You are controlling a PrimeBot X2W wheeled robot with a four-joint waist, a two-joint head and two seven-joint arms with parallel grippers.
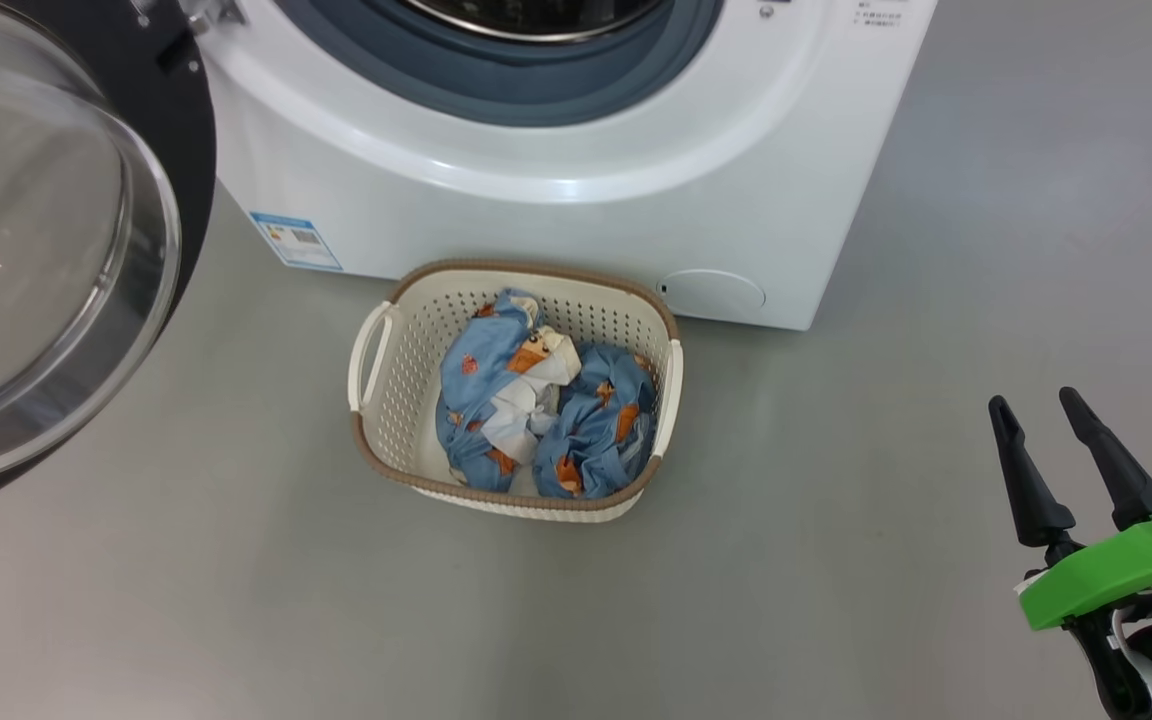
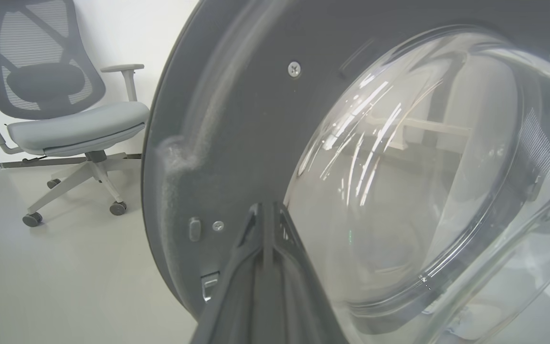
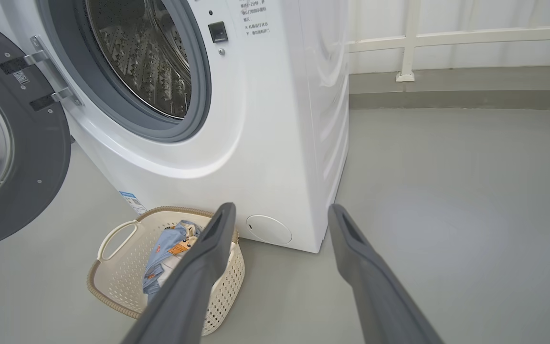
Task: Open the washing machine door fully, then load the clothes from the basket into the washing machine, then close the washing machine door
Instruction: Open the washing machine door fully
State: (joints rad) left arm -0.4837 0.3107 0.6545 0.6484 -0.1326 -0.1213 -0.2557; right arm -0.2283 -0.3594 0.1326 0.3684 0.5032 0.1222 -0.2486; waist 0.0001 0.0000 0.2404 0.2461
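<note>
Blue bear-print clothes (image 1: pixel 586 420) fill the cream basket (image 1: pixel 406 330) near the washing machine (image 1: pixel 536 230). The washing machine door (image 1: pixel 36 260) hangs open at left. The left tool (image 2: pixel 265 210) is clenched and the right tool (image 1: pixel 1032 402) is released.

This looks like a bare test room or lab rather than a home. The washing machine (image 3: pixel 265 143) stands free on a plain grey floor (image 3: pixel 447 191), with an office chair (image 2: pixel 74 124) by a white wall (image 2: pixel 151 33).

The left gripper (image 2: pixel 265 210) has its two long dark fingers (image 2: pixel 256 286) pressed together along their length. The right gripper (image 1: pixel 1034 405), mounted on a bright green wrist bracket (image 1: pixel 1116 575), holds its dark fingers (image 1: pixel 1026 480) spread wide apart, empty, pointing up and slightly left in the head view.
</note>
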